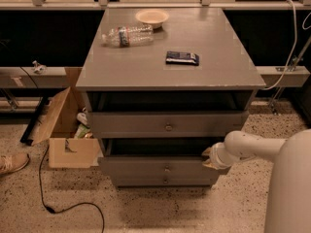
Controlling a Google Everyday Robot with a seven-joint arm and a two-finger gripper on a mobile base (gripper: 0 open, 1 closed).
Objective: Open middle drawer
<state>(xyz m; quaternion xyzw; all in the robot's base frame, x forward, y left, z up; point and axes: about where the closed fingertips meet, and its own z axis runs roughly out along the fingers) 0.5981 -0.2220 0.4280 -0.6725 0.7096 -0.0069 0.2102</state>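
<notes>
The grey cabinet (pixel 170 67) has three stacked drawers. The middle drawer (pixel 146 168), with a wide flat front and a small round knob (pixel 166 169), stands pulled out a little, with a dark gap above its front. My gripper (pixel 209 157), at the end of the white arm (pixel 248 147), is at the right end of the middle drawer's top edge, touching it. The top drawer (pixel 136 124) with its bigger knob is also partly out. Only a thin strip of the lowest drawer front (pixel 146 181) shows.
On the cabinet top lie a plastic bottle (pixel 127 35), a pale bowl (pixel 152 17) and a dark packet (pixel 182 58). An open cardboard box (pixel 68 130) stands at the cabinet's left. A cable (pixel 53 208) and a shoe (pixel 12 162) lie on the floor.
</notes>
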